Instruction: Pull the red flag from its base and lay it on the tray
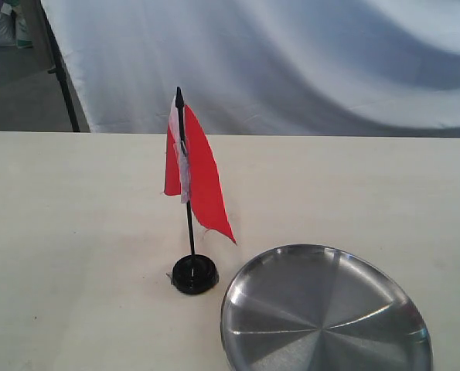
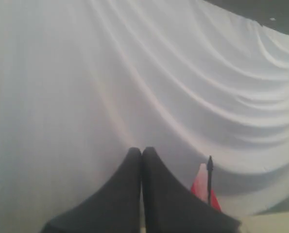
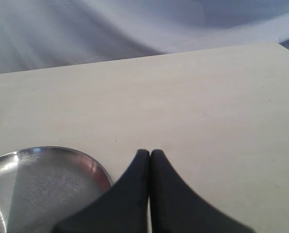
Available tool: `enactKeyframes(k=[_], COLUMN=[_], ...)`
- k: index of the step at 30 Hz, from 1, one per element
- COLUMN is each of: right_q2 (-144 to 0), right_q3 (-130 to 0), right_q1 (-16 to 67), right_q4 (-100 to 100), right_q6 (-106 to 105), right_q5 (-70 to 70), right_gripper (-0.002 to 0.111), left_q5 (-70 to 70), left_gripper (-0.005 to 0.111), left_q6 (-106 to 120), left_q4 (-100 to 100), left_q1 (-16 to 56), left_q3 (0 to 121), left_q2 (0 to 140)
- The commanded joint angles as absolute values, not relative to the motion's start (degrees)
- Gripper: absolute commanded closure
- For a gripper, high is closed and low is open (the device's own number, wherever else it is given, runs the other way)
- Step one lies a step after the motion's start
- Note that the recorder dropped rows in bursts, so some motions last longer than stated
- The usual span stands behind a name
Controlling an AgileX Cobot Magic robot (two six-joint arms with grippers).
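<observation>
The red flag [image 1: 201, 171] stands upright on its thin black stick, seated in the small glossy black base [image 1: 195, 274] on the pale table. The steel tray [image 1: 325, 317] lies just right of the base, near the front edge. Neither gripper shows in the exterior view. In the left wrist view my left gripper [image 2: 142, 151] is shut on nothing, raised, with the red flag [image 2: 201, 188] and its pointed tip showing beyond one finger. My right gripper [image 3: 150, 153] is shut and empty above the table, with the tray [image 3: 32, 179] beside it.
A white draped cloth [image 1: 291, 62] hangs behind the table's far edge. A dark stand leg [image 1: 62, 77] rises at the back left. The table [image 1: 75, 232] is pale and bare left of the flag and at the far right.
</observation>
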State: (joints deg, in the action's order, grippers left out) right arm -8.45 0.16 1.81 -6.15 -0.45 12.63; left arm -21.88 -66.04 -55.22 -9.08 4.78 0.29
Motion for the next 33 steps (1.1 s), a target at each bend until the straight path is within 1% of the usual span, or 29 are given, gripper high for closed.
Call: enactKeyframes(k=[1, 4, 7, 11, 17, 20, 33], right_q2=[-8.2, -8.2, -8.2, -8.2, -8.2, -8.2, -8.2], right_q3=[0.0, 0.0, 0.0, 0.0, 0.0, 0.0, 0.0], right_q1=[1.6, 1.6, 1.6, 1.6, 1.6, 1.6, 1.6], right_q4=[-6.1, -6.1, -6.1, -6.1, -6.1, -6.1, -6.1], right_q6=[-0.6, -0.6, -0.6, -0.6, -0.6, -0.6, -0.6], right_q5=[12.3, 12.3, 12.3, 12.3, 12.4, 12.4, 12.3], right_gripper=[0.109, 0.109, 0.109, 0.109, 0.109, 0.109, 0.109], left_q5=[-22.7, -24.3, -29.7, -33.4, -33.0, -31.7, -19.2], left_gripper=[0.107, 0.107, 0.107, 0.107, 0.107, 0.107, 0.107], left_q6=[-87.1, -94.3, -102.2, -104.6, -104.2, -99.1, -87.5], left_q4=[-81.1, -90.3, -99.9, -99.9, -99.9, -99.9, -99.9], left_q1=[-8.8, -8.8, -8.8, -8.8, -8.8, -8.8, -8.8], left_q3=[13.9, 19.7, 27.9, 33.7, 37.1, 39.7, 45.6], left_q2=[5.1, 10.1, 19.8, 29.4, 41.2, 46.2, 55.1])
